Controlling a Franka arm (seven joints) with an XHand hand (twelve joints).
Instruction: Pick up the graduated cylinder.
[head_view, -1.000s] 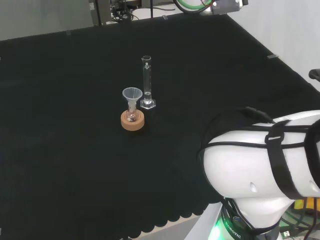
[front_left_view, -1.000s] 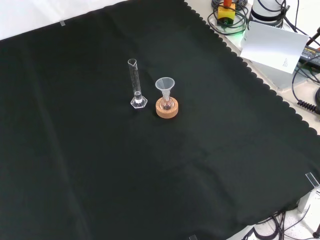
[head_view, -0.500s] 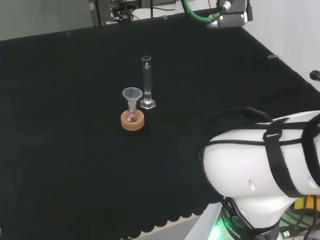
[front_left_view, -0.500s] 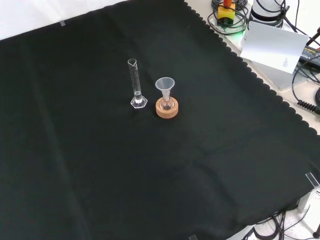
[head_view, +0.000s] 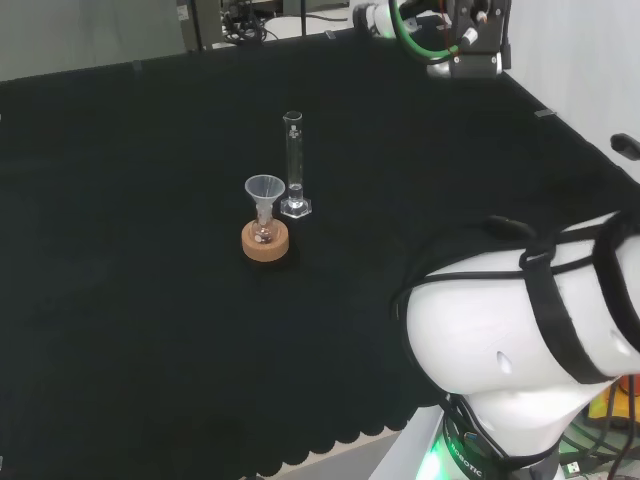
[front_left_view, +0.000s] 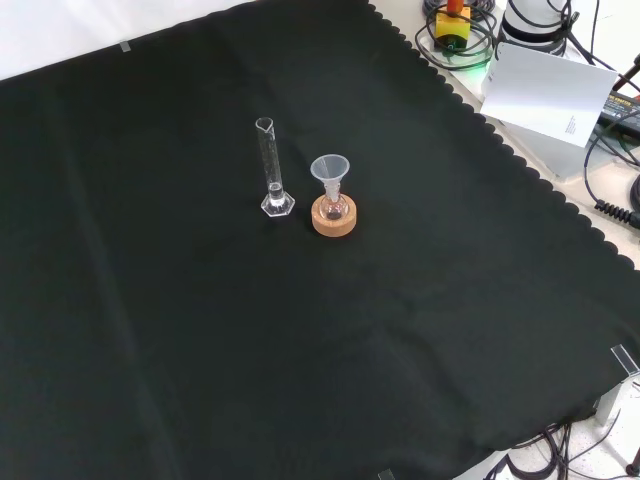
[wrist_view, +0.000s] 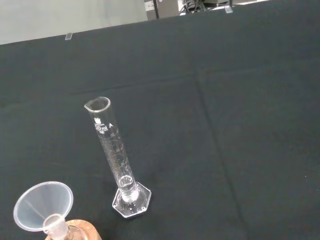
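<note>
Head view had the graduated cylinder (head_view: 293, 165) standing upright on its hexagonal foot near the middle of the black cloth (head_view: 120, 300), just beside a funnel (head_view: 264, 190) set in a small flask on a cork ring (head_view: 265, 241). Neither had shifted over the last second. What had changed was at the far right: the arm's wrist assembly (head_view: 465, 35) had come lower into view, well apart from the cylinder. Whether the fingers were open or curled could not be told. The approach looked barely begun, with nothing held.
</note>
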